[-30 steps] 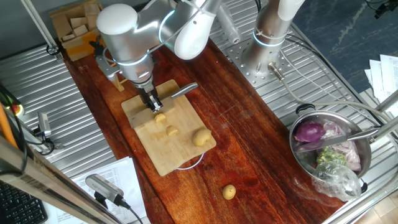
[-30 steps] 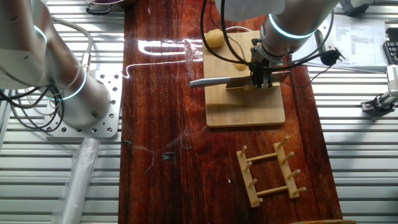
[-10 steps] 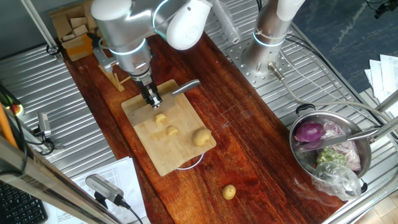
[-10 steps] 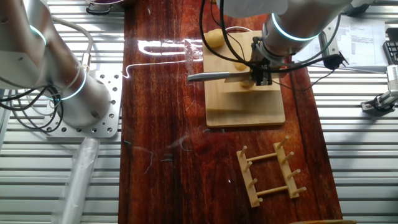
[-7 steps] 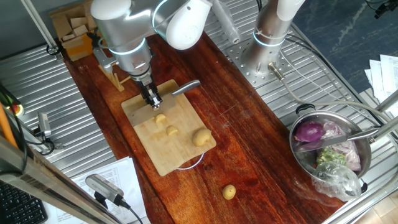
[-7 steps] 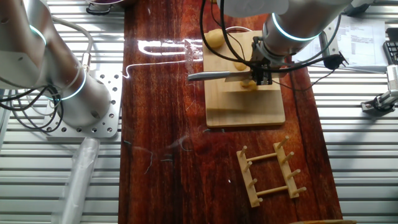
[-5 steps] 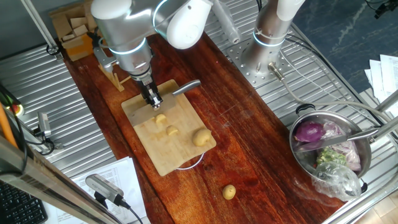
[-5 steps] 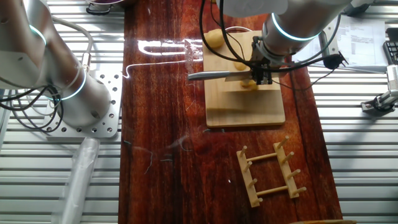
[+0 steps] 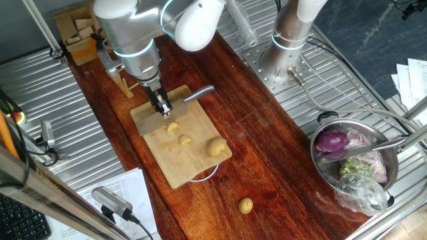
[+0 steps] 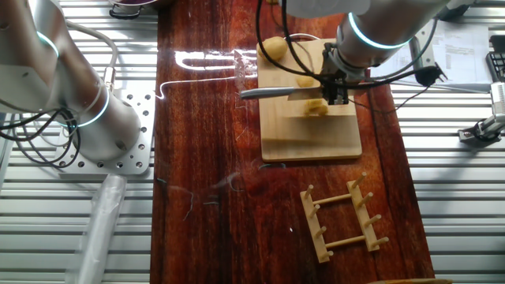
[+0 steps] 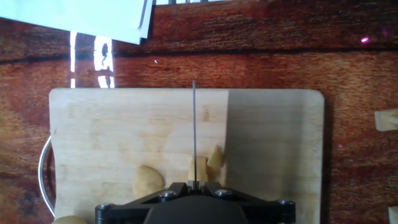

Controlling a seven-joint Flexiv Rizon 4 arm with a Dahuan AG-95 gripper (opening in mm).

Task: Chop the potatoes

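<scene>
The dark red wooden table (image 9: 227, 133) runs between ribbed metal surfaces (image 9: 80, 127), with the silver robot arm (image 9: 133, 33) bent over its far end. On the table lies a pale wooden cutting board (image 9: 175, 140), and past it a steel pot (image 9: 357, 163) holds a purple onion (image 9: 331, 141) and greens. A small wooden rack (image 10: 341, 217) lies just beside the board in the other fixed view.

The end effector (image 9: 162, 107) hangs over the board's far end, closed on a knife (image 10: 280, 92) whose blade juts sideways past the board's edge; the hand view shows the blade (image 11: 194, 134) edge-on.

The potatoes: the large one (image 9: 215, 147) sits near the board's near edge, well apart from the end effector. Two small pieces (image 9: 172, 127) (image 9: 183, 140) lie on the board just below the end effector; in the hand view cut pieces (image 11: 214, 157) rest right beside the blade. One more potato (image 9: 245, 205) lies on the table off the board.
</scene>
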